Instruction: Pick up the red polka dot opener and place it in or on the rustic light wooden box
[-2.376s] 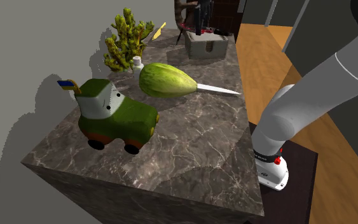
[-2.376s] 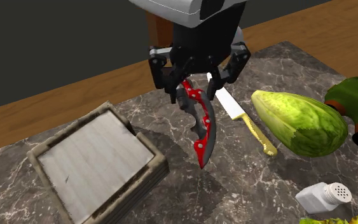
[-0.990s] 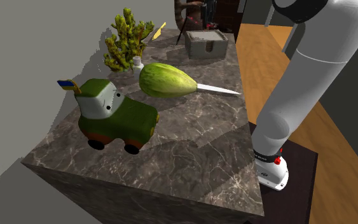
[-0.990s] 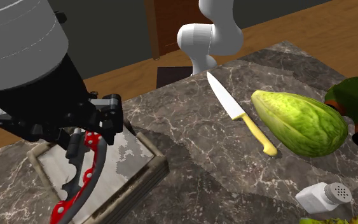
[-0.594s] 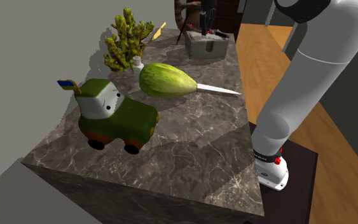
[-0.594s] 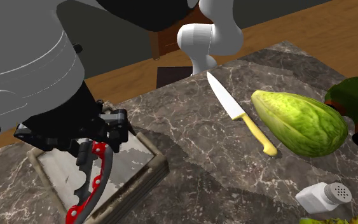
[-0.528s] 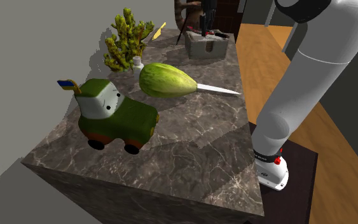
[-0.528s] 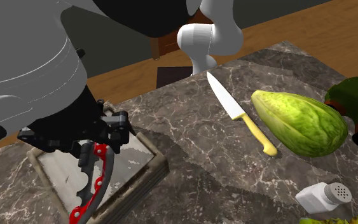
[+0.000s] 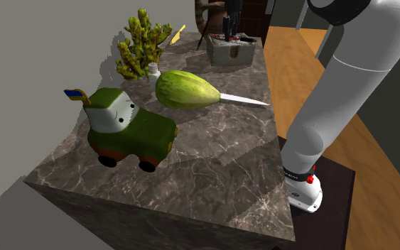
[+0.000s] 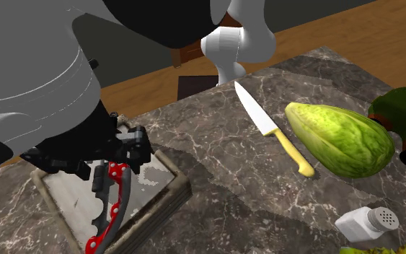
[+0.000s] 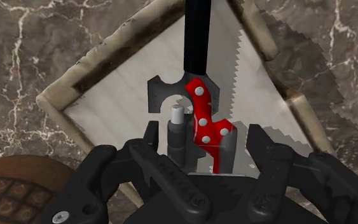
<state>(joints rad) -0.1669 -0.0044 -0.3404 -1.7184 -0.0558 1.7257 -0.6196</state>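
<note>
Red polka dot opener [image 10: 112,211] is loose between the open fingers of the black gripper [image 10: 112,167]. Its upper end is between the open jaws, and its length slants away from them toward 7 o'clock in the second exterior view, low over the pale floor of the wooden box [image 10: 171,193]. In the wrist view, the red dotted part and a dark grey notched part sit right at the fingertips. A black handle runs straight out from them across the box's whitish boards toward its far corner. Whether the opener touches the boards cannot be told. The box sits on the dark marble counter [image 10: 223,195] at the second exterior view's left. At 2 o'clock from the box lies a knife [image 10: 270,130] with a white blade and a yellow handle. Just beside the handle, at 3 o'clock, is a big green fruit [image 10: 342,138], and past it a green toy car [image 10: 404,119] at the right edge. A white shaker [image 10: 367,224] stands at 5 o'clock from the knife.
</note>
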